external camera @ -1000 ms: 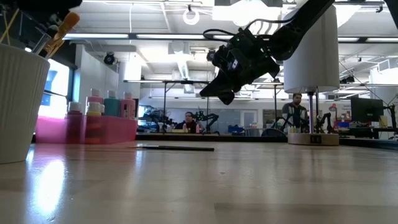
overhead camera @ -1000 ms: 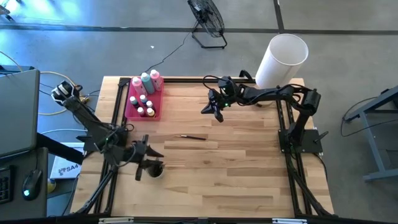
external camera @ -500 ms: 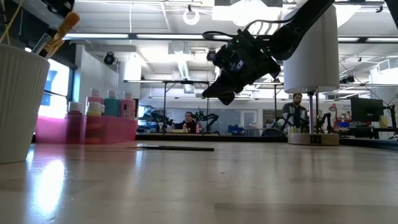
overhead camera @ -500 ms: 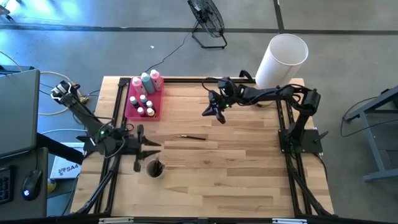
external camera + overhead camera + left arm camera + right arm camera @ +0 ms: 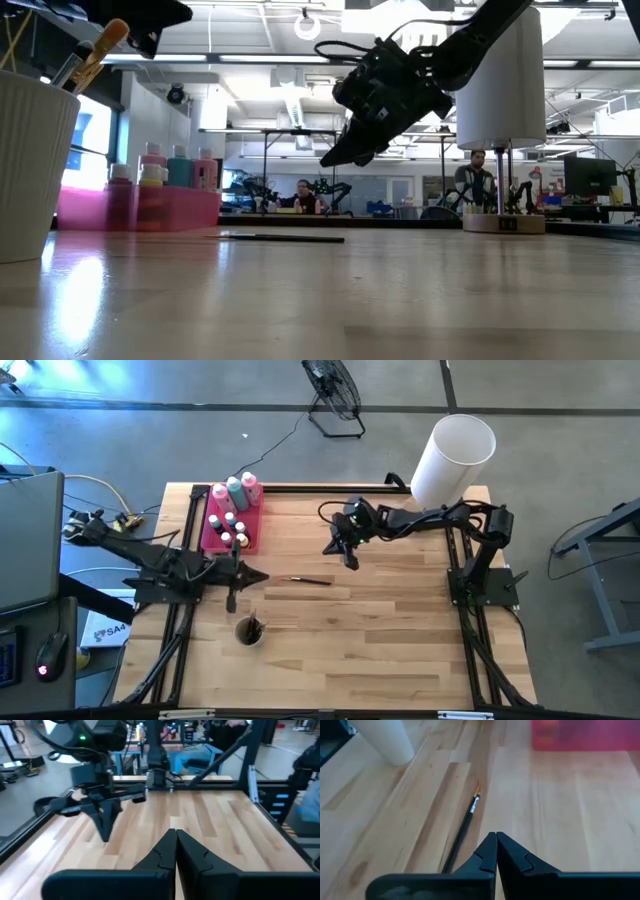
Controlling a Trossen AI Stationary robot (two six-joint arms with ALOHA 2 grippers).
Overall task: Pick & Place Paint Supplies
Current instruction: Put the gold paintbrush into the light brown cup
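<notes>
The right gripper hangs in the air with its two fingers pressed together, tips meeting, holding nothing. Just ahead of those tips and slightly to one side, a thin dark-handled brush lies flat on the bare wood of the table, bristle end pointing away from the fingers. Beyond the brush stands a white ribbed cup with brushes already standing in it, and off to the other side, farther still, the pink tray.

From above, the loose brush lies between the two grippers, close to each. The left gripper also has its fingers together and empty; it is raised over the table just beside the tray's near end, with the cup on the near side of and below its tips. In the tray sit the two pink bottles and the teal bottle at the far end, and the tiny paint pots in front of them.

My reading is that the step in hand is the last loose brush: everything else looks stowed. The right gripper seems to be lining up on it. The next move calls for parting the fingers, coming down so they straddle the thin handle across its width, and closing right at table level. Such a slim handle could roll or slip out, so the approach needs to be square and low.
</notes>
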